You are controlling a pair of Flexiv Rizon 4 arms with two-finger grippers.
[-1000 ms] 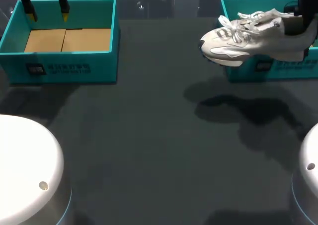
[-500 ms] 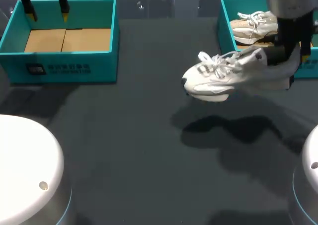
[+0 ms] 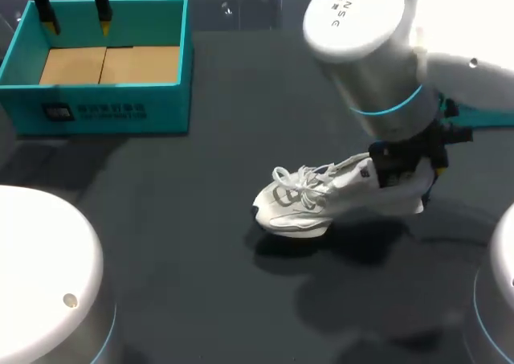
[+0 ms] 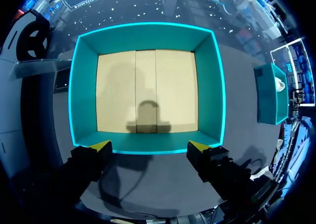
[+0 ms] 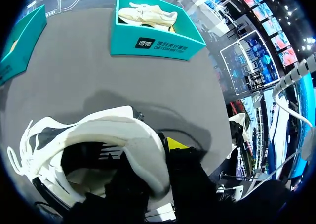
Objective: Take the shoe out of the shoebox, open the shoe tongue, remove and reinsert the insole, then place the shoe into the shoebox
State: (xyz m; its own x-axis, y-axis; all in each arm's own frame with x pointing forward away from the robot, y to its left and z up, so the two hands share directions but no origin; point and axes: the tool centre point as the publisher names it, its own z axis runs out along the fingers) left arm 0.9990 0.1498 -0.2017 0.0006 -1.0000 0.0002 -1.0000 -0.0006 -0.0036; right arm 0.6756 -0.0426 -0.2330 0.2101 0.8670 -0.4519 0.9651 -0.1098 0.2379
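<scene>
**Shoe lowered to the table in the right gripper's grasp**

Change from the earlier frames: one second ago the white shoe (image 3: pixel 309 199) hung in the air before the shoebox at the table's far right corner. Half a second ago it was lower and nearer the middle. It now lies right of the table's (image 3: pixel 201 259) centre, toe pointing left and down at the surface, heel raised. The right arm has swung in over the far right corner. The left gripper (image 3: pixel 78 26) has not moved.

The right gripper (image 3: pixel 405 167) is clamped on the shoe's heel collar, one finger inside the opening and one outside it. The left gripper hangs over the left shoebox (image 3: pixel 104 111), at the table's far left corner, its fingers spread wide with nothing between them. The left wrist view shows that box's cardboard floor.

Hidden or unclear: in the head view the right arm covers nearly all of the right shoebox (image 5: pixel 153 41). The right wrist view shows it whole, with a second shoe (image 5: pixel 148 15) inside. Only one yellow fingertip (image 5: pixel 175 144) shows beside the heel. The held shoe's interior is dark, so the insole cannot be made out. Whether the toe touches the table cannot be told.
</scene>
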